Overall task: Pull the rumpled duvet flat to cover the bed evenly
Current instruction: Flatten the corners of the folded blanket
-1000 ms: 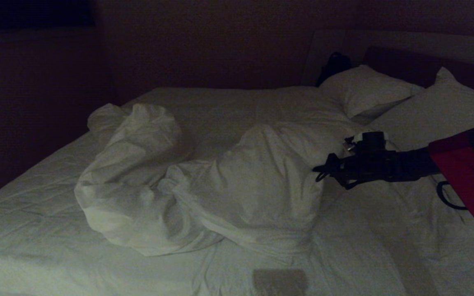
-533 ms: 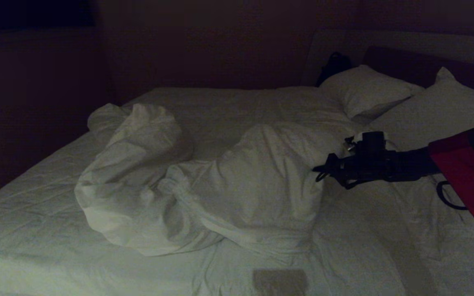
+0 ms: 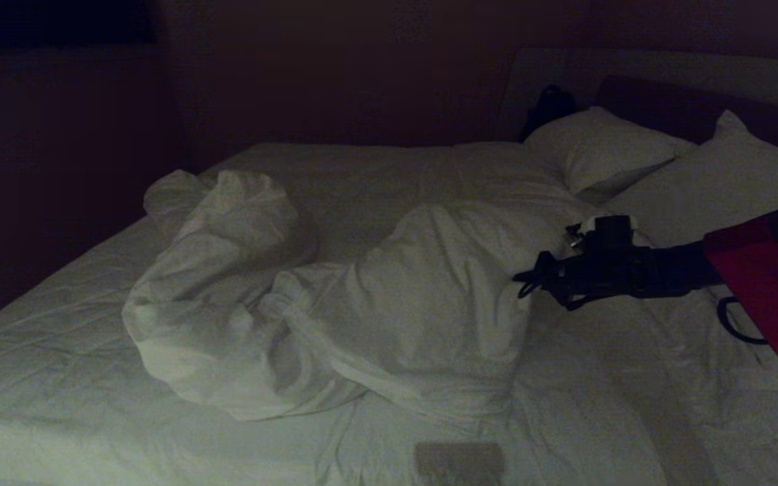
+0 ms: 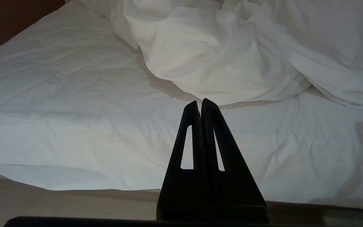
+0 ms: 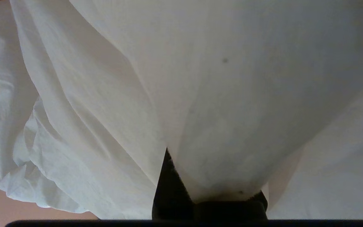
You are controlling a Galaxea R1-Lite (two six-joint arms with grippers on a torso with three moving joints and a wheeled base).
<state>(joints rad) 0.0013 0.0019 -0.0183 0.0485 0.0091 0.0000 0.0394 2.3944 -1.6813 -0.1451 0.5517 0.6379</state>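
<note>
Duvet point(image 3: 335, 304) is bunched in a lumpy ridge across mid-bed point(image 3: 38, 378), running from 10 o'clock toward 4, w/ bare sheet all round. R gripper point(image 3: 527, 280) sits at its 3 o'clock edge, clamped tight on a fold of the cloth, which drapes over its fingers in the wrist view. L gripper point(image 4: 200, 104) is closed, empty, parked low by the near edge. Risk: a 1-point pinch may slip, or drag the whole lump rather than unfold it; 2 pillows point(image 3: 598, 148) at 1 o'clock could get shoved.

Right gripper point(image 3: 524, 282) reaches out level, jaws clamped; left gripper point(image 4: 200, 102) parked, jaws together.
</note>
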